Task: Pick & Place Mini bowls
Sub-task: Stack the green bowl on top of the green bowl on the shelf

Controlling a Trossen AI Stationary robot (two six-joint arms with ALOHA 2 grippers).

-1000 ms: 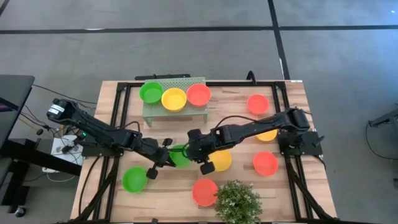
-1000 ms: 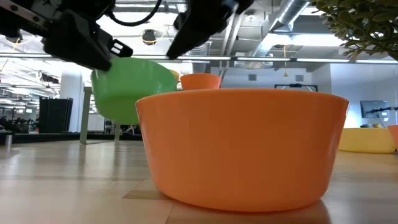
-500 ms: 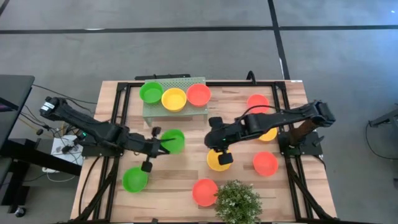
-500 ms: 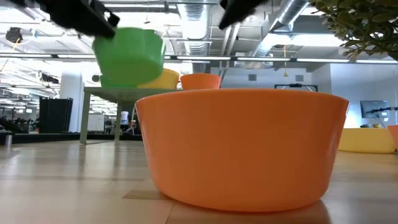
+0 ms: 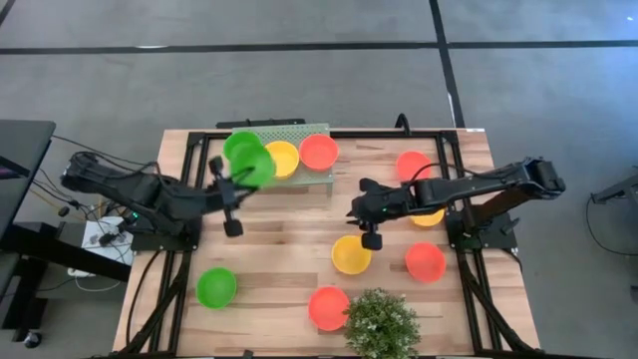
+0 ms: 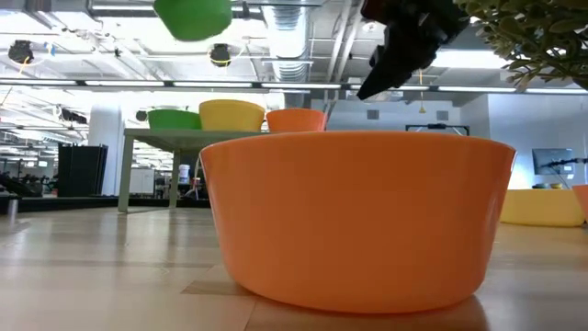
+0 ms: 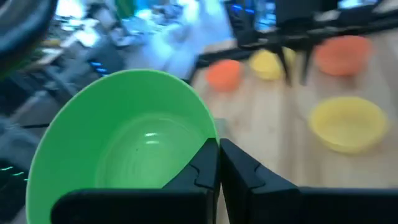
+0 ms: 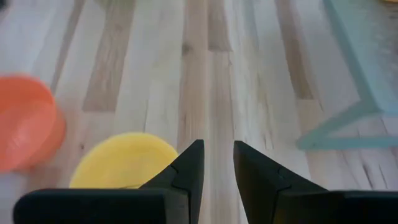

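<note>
Green mini bowl (image 5: 256,166) in left jaws (image 5: 239,177), above stand (image 5: 317,176).

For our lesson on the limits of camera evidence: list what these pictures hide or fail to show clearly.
- High view: the green bowl carried by the left pincer covers part of the stand and of the green bowl resting there.
- High view: the right arm hides most of one yellow bowl.
- Low view: the big orange bowl blocks the table behind it.
- Left wrist view: the far bowls are blurred.

left hand (image 5: 232,189) clamped and raised, right hand (image 5: 365,215) parted, empty.
</note>
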